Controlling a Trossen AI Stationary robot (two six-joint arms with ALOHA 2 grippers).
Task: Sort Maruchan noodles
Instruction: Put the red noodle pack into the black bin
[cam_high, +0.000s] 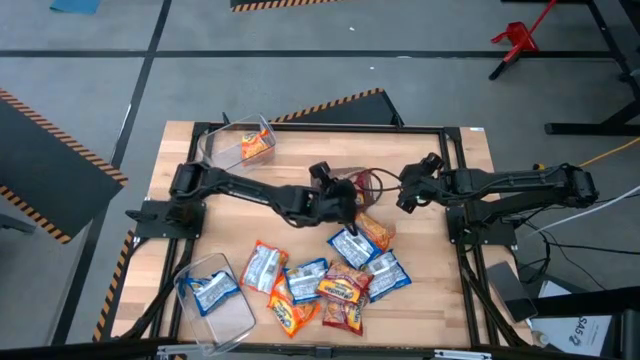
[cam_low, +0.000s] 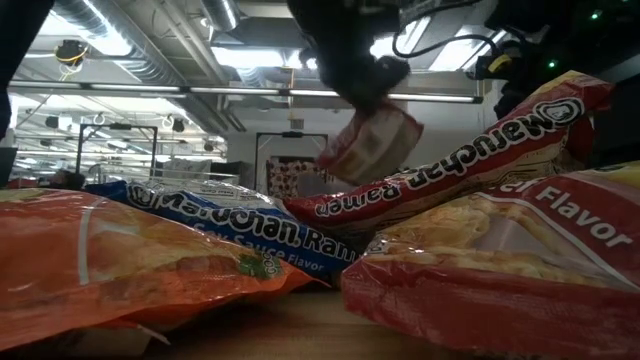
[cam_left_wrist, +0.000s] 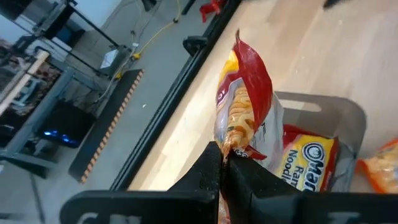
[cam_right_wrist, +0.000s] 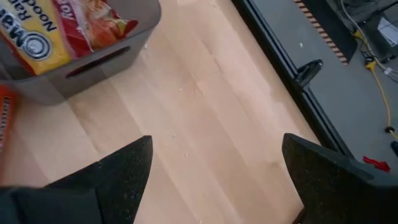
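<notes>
Bare wood (cam_right_wrist: 211, 124) btwn right claw (cam_right_wrist: 211, 171) fingers

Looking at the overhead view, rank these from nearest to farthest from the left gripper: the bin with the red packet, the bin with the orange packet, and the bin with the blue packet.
From the left gripper, shut on a red packet at mid-table:
1. Bin with the red packet, right beside it, centre.
2. Bin with the orange packet, far-left corner.
3. Bin with the blue packet, near-left corner.

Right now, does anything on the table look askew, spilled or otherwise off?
Mostly no. The loose noodle packets lie in an overlapping heap at the table's front, unsorted. The left gripper pinches a red packet by one edge, so it hangs crumpled above the clear bin. The right gripper waits open over bare wood.
</notes>
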